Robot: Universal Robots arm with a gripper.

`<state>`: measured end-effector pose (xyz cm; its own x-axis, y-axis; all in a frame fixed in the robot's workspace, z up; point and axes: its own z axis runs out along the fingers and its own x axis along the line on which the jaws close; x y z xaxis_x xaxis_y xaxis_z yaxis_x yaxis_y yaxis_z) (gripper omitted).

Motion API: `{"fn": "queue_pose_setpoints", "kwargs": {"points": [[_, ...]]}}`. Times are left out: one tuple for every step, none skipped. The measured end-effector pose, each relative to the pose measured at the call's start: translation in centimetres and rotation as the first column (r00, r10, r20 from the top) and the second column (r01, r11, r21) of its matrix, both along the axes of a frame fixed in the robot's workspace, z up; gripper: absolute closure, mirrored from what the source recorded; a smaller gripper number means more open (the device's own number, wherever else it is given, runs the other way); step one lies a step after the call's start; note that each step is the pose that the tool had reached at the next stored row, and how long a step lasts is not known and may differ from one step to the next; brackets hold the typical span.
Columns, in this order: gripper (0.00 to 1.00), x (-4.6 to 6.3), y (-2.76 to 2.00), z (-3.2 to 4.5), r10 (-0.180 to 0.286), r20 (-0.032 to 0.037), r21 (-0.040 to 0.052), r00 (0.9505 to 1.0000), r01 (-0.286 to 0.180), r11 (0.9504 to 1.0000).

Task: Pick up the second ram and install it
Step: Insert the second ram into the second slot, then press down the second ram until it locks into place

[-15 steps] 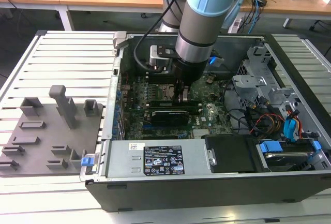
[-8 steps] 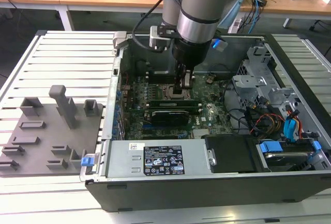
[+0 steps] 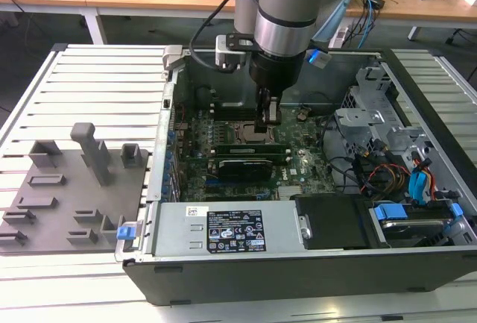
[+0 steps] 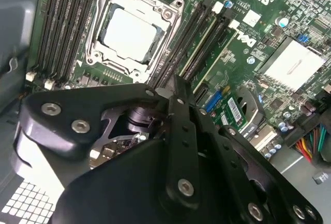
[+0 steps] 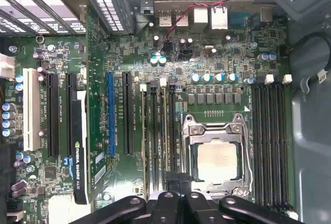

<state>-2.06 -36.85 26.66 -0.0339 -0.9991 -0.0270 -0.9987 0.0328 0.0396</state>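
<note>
The second ram (image 3: pixel 246 148), a slim green stick, lies seated in its motherboard slot.

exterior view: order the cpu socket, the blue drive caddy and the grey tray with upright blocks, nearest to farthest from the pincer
1. CPU socket, just to the exterior view's left of the pincer, inside the case.
2. Blue drive caddy, toward the case's lower right corner.
3. Grey tray, outside the case at the far left.

An open PC case (image 3: pixel 223 274) is laid flat at centre frame of the exterior view, motherboard (image 3: pixel 298 162) exposed. A grey tray (image 3: pixel 52 211) with upright blocks is parked at lower left, and the CPU socket (image 5: pixel 216 157) is seen in both wrist views.
</note>
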Motion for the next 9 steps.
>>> {"fn": "queue_pose_setpoints", "kwargs": {"points": [[0.89, 0.0, 0.0, 0.0, 0.0, 0.0008, 0.0001, 1.0, 0.0, 1.0], [0.89, 0.0, 0.0, 0.0, 0.0, 0.0013, 0.0, 1.0, 0.0, 1.0], [0.89, 0.0, 0.0, 0.0, 0.0, 0.0016, 0.0, 1.0, 0.0, 1.0], [0.89, 0.0, 0.0, 0.0, 0.0, 0.0024, -0.0001, 1.0, 0.0, 1.0], [0.89, 0.0, 0.0, 0.0, 0.0, 0.0029, 0.0, 1.0, 0.0, 1.0], [0.89, 0.0, 0.0, 0.0, 0.0, 0.0034, -0.0001, 1.0, 0.0, 1.0], [0.89, 0.0, 0.0, 0.0, 0.0, 0.0039, -0.0001, 1.0, 0.0, 1.0], [0.89, 0.0, 0.0, 0.0, 0.0, 0.0044, -0.0001, 1.0, 0.0, 1.0], [0.89, 0.0, 0.0, 0.0, 0.0, 0.0047, -0.0001, 1.0, 0.0, 1.0]]}}
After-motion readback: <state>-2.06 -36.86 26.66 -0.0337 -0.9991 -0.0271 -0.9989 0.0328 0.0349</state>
